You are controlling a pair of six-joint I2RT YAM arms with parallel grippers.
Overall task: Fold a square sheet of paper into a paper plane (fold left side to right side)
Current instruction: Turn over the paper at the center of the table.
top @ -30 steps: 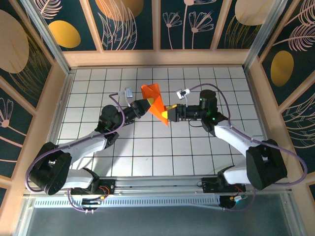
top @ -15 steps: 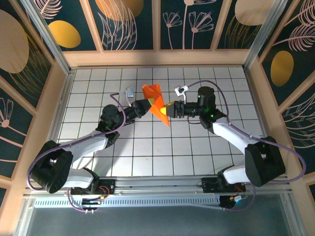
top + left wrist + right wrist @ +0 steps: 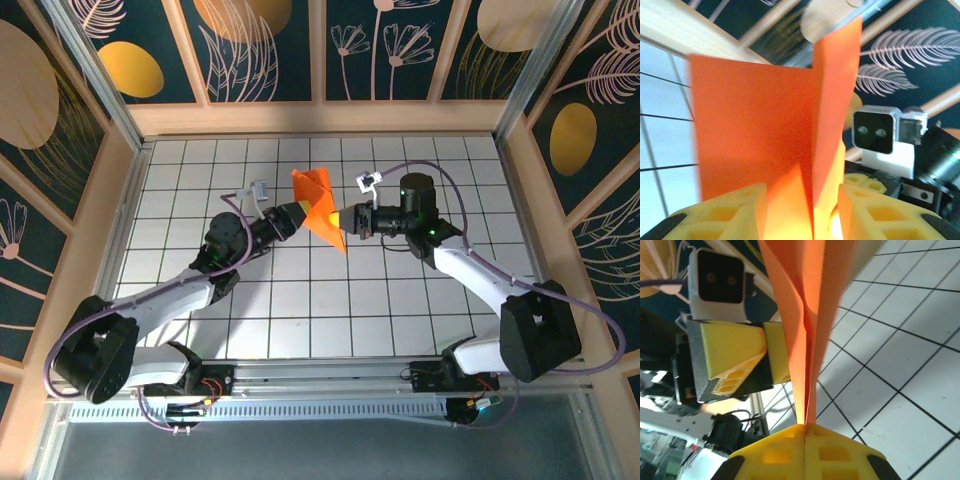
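Two tools of mine meet at the folded orange paper (image 3: pixel 318 200), which stands on edge over the far middle of the table (image 3: pixel 300 310), its point toward the near side. My right tool (image 3: pixel 340 220) is pressed together on the layered crease, pinching the paper from the right. My left tool (image 3: pixel 298 212) has its yellow fingers (image 3: pixel 715 215) spread, with the paper's edge between them.

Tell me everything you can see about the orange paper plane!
The paper plane is thin, bright orange paper folded into a pointed wedge with layered creases. It stands on edge between the two arms, over the white tiled table. The right gripper is shut on its folded edge. The left gripper is open, with one yellow finger on each side of the paper.
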